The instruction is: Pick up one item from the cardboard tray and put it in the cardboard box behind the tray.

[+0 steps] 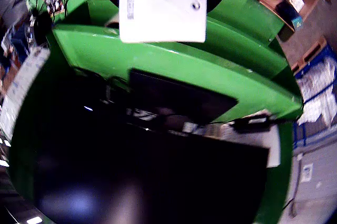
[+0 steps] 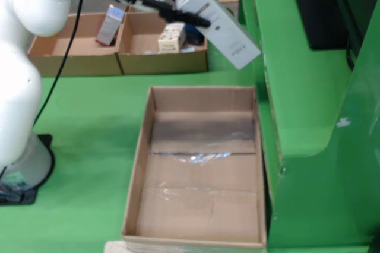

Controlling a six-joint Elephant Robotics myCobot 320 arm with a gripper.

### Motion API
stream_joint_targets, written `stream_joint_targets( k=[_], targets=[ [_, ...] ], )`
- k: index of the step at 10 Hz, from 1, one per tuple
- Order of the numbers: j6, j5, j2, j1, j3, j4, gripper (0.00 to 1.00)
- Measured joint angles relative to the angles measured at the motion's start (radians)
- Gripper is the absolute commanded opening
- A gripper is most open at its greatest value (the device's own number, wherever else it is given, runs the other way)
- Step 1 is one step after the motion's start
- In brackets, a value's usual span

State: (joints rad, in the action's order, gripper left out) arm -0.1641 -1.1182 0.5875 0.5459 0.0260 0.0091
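White carton (image 2: 218,22) tilted above empty cardboard box (image 2: 142,164).

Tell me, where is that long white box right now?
In the fixed view, the white box hangs tilted in the air in the arm's tool, near the top centre, above the gap between the shallow tray and the big empty carton.

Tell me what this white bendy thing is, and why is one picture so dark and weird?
The white bendy thing is a robot arm. At its tip is a black gripper, like a hand, pinching a long white box in the air. One camera stands still and watches the green table. On it sits a big empty cardboard box, and further back a cardboard tray with a few small packages inside. The dark, weird picture comes from a camera riding on the gripper: the white box fills the top, with green furniture and something black below.
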Motion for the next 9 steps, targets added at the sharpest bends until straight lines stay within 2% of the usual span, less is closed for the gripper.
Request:
stream_joint_targets(
  k=[1, 2, 4, 9],
  targets=[
    [0.103, 0.098, 0.072, 0.097, 0.000, 0.106, 0.00],
    [0.152, 0.140, 0.077, 0.118, 0.002, 0.163, 0.00],
    [0.212, 0.158, 0.077, 0.173, 0.000, 0.247, 0.00],
    [0.126, -0.031, -0.080, 0.368, -0.003, 0.071, 0.00]
  ],
)
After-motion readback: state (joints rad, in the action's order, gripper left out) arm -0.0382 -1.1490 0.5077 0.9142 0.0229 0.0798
